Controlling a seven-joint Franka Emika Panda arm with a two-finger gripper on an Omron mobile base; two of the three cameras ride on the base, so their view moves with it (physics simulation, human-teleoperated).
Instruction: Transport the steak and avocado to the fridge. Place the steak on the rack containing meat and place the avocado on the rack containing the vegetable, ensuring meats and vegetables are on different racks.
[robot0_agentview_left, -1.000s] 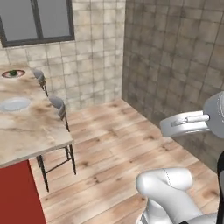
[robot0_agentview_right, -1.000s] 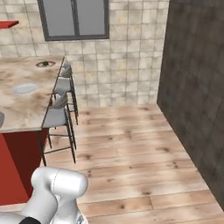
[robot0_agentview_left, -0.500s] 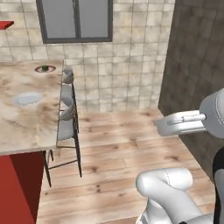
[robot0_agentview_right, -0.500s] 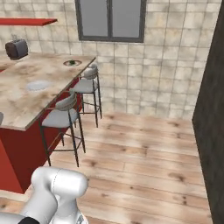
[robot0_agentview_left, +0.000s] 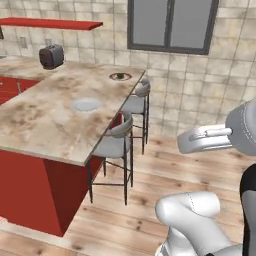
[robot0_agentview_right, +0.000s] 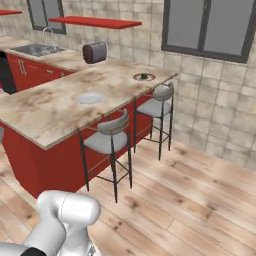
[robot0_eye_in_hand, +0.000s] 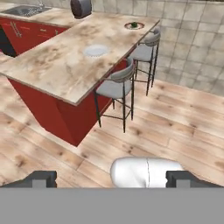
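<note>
The avocado (robot0_eye_in_hand: 134, 25) looks like the small dark green dot near the top of the hand view, a bit right of the middle. It sits on a little round plate (robot0_eye_in_hand: 141, 26) at the far end of the long counter (robot0_eye_in_hand: 65, 65). It is too small to be sure, and I cannot tell where the steak is. The gripper (robot0_eye_in_hand: 113, 179) is at the bottom of that view, well apart from the counter. Its two tips are spread wide and hold nothing. Lots can go wrong from here. The avocado is round, so a pinch that is off to one side may make it roll off the plate. Two stools (robot0_eye_in_hand: 114, 87) stand just beside the counter edge nearest the plate, and the base could bump them if it drives in close on that side. A pale plate (robot0_eye_in_hand: 96, 50) lies nearer on the counter and a dark toaster (robot0_eye_in_hand: 81, 6) stands at the upper left, and a reach aimed at either one grabs the wrong thing.
</note>
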